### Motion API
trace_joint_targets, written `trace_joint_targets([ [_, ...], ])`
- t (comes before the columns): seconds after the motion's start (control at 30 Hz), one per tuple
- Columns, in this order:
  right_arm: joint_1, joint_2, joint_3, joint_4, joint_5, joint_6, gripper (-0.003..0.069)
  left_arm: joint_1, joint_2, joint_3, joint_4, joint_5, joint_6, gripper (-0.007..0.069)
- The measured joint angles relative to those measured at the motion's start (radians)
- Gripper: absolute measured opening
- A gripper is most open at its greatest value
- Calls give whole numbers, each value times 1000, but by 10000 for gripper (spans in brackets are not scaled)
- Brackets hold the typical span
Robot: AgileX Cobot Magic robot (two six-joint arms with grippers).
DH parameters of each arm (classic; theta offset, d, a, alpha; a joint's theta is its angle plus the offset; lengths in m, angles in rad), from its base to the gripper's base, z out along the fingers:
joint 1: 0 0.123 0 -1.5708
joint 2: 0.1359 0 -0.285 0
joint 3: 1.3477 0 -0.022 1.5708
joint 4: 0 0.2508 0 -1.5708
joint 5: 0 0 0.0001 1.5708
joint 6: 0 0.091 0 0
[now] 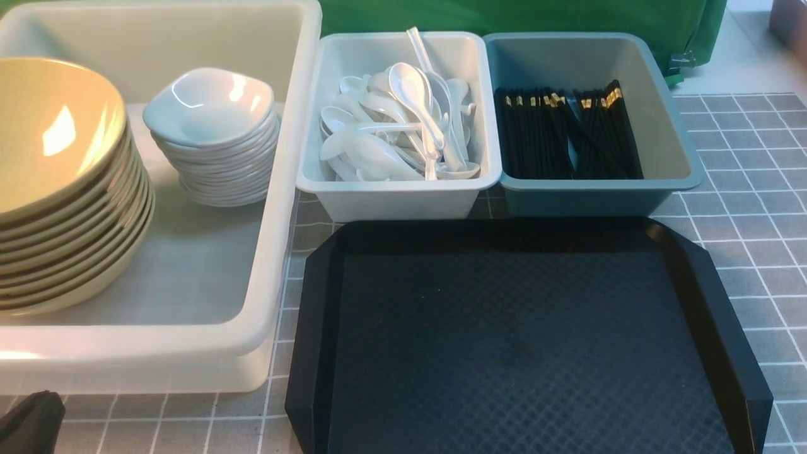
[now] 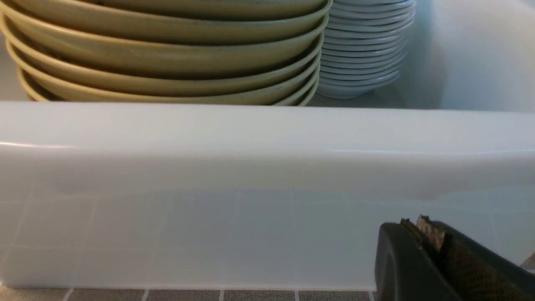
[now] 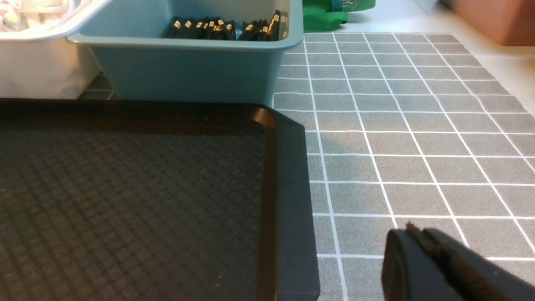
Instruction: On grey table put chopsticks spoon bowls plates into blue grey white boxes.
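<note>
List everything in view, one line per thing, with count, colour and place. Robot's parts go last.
white box: one, large, white, on the table's left.
plates: one stack, yellow-beige, left end of the white box.
bowls: one stack, white, beside the plates in the white box.
grey box: one, pale grey, centre back.
spoons: a heap, white, in the grey box.
blue box: one, blue, right of the grey box.
chopsticks: a bundle, black with gold ends, in the blue box.
tray: one, black, bare, in front of the two small boxes.
table: grey with a white grid.
green cloth: behind the boxes.
left claw: shut, before the white box's front wall.
right claw: nearly shut, over the table right of the tray.
</note>
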State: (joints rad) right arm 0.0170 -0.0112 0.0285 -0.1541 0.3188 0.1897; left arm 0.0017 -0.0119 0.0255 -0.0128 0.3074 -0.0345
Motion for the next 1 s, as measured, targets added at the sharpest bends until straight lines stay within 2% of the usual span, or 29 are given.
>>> trace_joint_targets([
  [1.0,0,0,0,0,0,0,86,1,-1,0,-1,0,0,-11],
])
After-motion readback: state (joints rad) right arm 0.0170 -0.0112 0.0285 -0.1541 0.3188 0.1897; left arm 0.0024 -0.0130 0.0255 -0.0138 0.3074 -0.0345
